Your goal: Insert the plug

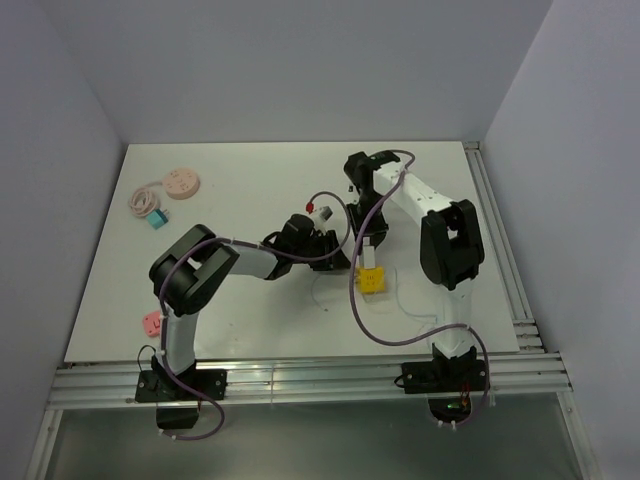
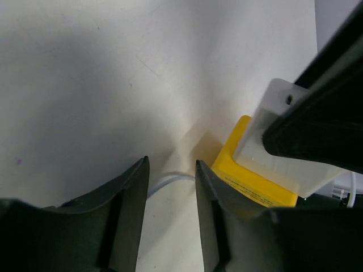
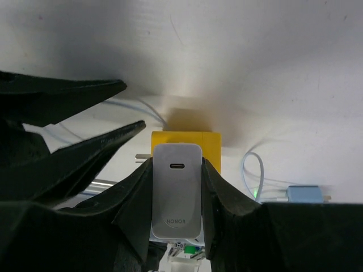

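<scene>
Plug was clamped in R gripper, long axis along the fingers, pointing down at yellow socket mid-table, contact unclear; R arm was folded w/ wrist down, and L gripper, narrowly parted & empty, hovered just beside socket.

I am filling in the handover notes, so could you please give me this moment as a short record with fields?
Plug: white charger, port facing the right wrist camera
Right gripper: shut on the white charger, one finger on each side
Socket: yellow block on the table, directly under the charger
Left gripper: open, nothing between its fingers, beside the yellow block
Under left gripper: thin white cable lying on the table
Insertion: cannot tell whether the charger is fully seated
Elsewhere: pink round disc at the far left of the table
</scene>
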Controlling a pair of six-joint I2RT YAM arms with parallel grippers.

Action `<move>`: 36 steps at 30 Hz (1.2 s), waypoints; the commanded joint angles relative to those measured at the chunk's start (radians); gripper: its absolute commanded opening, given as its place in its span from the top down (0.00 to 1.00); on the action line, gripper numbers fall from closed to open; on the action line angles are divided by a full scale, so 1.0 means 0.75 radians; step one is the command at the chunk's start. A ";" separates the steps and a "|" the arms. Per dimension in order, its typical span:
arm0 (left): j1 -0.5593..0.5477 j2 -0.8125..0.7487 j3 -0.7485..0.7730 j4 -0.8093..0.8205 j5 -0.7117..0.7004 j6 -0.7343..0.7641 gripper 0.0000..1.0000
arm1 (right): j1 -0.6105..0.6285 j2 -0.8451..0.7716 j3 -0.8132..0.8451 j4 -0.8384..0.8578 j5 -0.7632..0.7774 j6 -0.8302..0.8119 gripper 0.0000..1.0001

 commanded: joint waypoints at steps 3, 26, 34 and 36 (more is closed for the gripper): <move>0.035 -0.099 -0.030 -0.007 -0.079 0.035 0.51 | -0.017 0.039 0.080 0.089 0.022 -0.039 0.58; 0.080 -0.630 -0.250 -0.225 -0.233 0.063 0.38 | -0.217 -0.809 -0.537 0.381 0.494 0.422 0.32; 0.078 -0.868 -0.365 -0.287 -0.202 0.004 0.31 | -0.454 -1.176 -1.004 0.337 0.441 0.621 0.38; 0.076 -0.895 -0.393 -0.287 -0.192 0.002 0.31 | -0.540 -1.180 -1.100 0.330 0.429 0.619 0.39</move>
